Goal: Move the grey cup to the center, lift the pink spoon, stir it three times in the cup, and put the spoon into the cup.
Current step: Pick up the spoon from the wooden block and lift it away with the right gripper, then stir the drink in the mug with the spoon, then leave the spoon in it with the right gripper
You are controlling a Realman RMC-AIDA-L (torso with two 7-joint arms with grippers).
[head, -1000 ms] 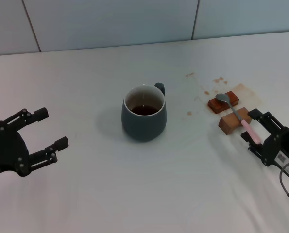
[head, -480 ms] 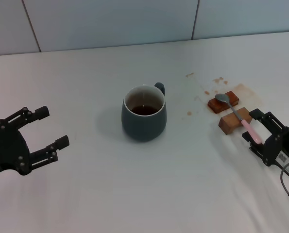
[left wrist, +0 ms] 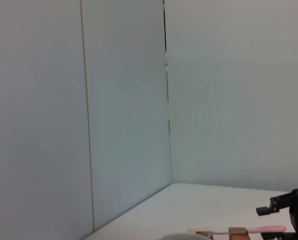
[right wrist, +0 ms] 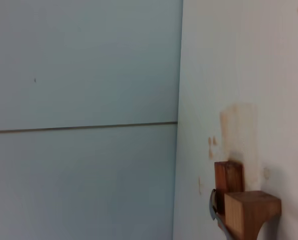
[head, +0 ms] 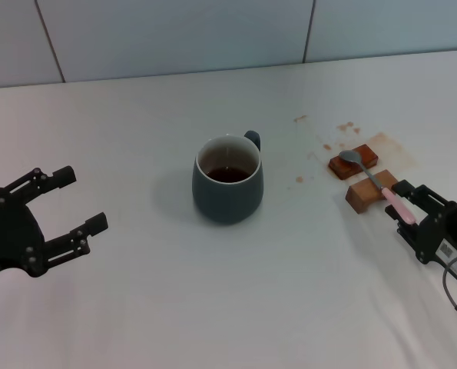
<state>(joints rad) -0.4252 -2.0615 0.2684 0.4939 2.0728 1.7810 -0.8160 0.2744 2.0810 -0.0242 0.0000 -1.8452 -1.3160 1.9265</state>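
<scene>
The grey cup (head: pixel 227 184) stands upright mid-table, brown liquid inside, its handle turned to the far right. The pink spoon (head: pixel 395 203) lies across two brown blocks, its silver bowl on the far block and its pink handle pointing toward my right gripper (head: pixel 402 210). That gripper is open, with the handle's end between its fingers. The spoon also shows in the left wrist view (left wrist: pixel 261 229), and its bowl in the right wrist view (right wrist: pixel 214 207). My left gripper (head: pixel 78 200) is open and empty, low over the table well left of the cup.
Two brown blocks (head: pixel 352 163) (head: pixel 369 192) bear the spoon at the right. Brown stains (head: pixel 324 142) mark the table around them. A pale tiled wall (head: pixel 213 31) runs along the table's far edge.
My right gripper has drawn back slightly along the spoon handle, toward the table's near right. The left gripper, the cup and the spoon have stayed in place.
</scene>
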